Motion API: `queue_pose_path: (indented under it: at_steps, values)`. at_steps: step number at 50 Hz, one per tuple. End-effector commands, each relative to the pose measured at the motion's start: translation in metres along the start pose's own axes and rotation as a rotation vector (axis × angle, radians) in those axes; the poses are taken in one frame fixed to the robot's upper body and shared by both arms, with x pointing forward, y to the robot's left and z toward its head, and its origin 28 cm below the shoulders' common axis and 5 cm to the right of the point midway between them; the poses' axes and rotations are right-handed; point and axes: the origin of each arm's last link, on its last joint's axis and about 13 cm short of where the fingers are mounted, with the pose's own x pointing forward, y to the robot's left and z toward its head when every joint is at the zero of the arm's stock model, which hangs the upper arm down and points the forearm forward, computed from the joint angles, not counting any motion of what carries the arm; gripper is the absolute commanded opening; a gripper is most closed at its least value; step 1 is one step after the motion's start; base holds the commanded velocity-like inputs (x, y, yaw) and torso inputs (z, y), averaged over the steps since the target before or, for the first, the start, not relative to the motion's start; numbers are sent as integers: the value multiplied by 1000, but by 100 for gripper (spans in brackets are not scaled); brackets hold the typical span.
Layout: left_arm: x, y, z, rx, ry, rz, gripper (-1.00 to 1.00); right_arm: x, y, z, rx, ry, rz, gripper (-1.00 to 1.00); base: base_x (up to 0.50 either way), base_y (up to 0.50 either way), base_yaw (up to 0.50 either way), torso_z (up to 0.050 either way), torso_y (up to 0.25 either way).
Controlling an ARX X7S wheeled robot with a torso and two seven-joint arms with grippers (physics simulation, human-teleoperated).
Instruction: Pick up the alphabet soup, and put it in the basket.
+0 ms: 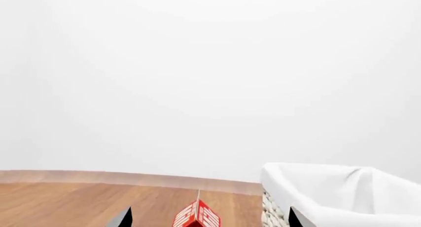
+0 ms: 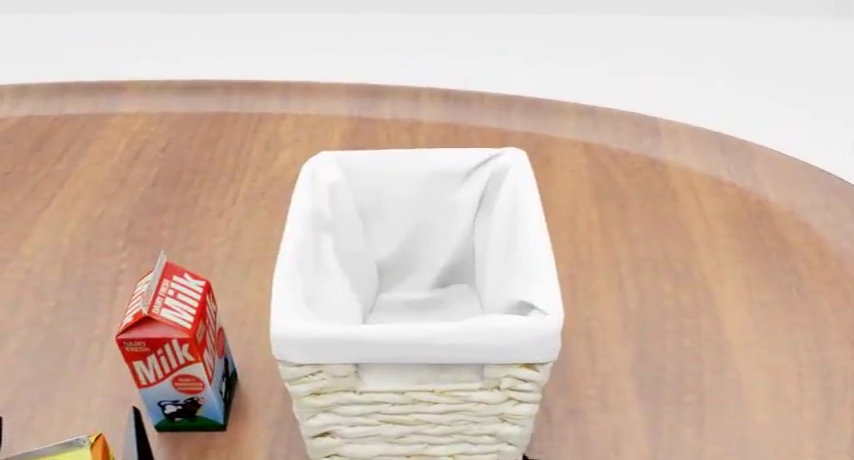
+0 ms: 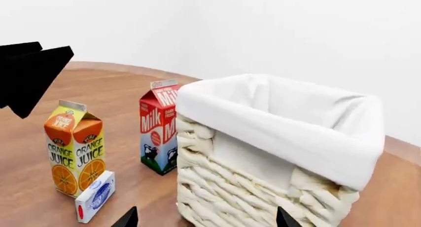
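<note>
The basket (image 2: pixel 416 415) is showing rough cream wicker weave, with smooth matt white cloth lining (image 2: pixel 414 240) folding over its rim. The table (image 2: pixel 694 310) is looking like smooth wood. The milk carton (image 2: pixel 174 355) and orange juice carton (image 3: pixel 76 148) are appearing as printed, faintly glossy paperboard.

The basket (image 2: pixel 416 310) is standing open-topped at table (image 2: pixel 694 280) centre, its cloth-lined cavity unobstructed from above. The milk carton (image 2: pixel 176 350) is standing near the basket at its 9 o'clock, leaving a narrow lane between them. The orange juice carton (image 3: pixel 74 145) and a small white box (image 3: pixel 95 196) touching it are crowding the 8 o'clock approach. Bare tabletop is lying open from 12 through 4 o'clock.
</note>
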Motion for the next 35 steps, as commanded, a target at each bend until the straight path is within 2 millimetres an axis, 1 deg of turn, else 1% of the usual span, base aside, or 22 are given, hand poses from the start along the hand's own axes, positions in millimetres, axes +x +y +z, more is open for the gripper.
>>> queue_pose_path:
  at_steps: [1,4,13,14,35]
  values:
    - [0,1,1,-2,-1,6,100,0,-1,-7,1,62,166,100,0,0,0,0,0]
    - [0,1,2,-2,-4,8,100,-3,2,-9,11,65,251,100,0,0,0,0,0]
    - [0,1,1,0,-2,7,100,-7,8,-12,12,86,353,100,0,0,0,0,0]
    - [0,1,1,1,-2,6,100,-8,9,-13,9,92,387,100,0,0,0,0,0]
    - [0,1,-1,2,-1,5,100,-11,16,-6,16,50,470,100,0,0,0,0,0]
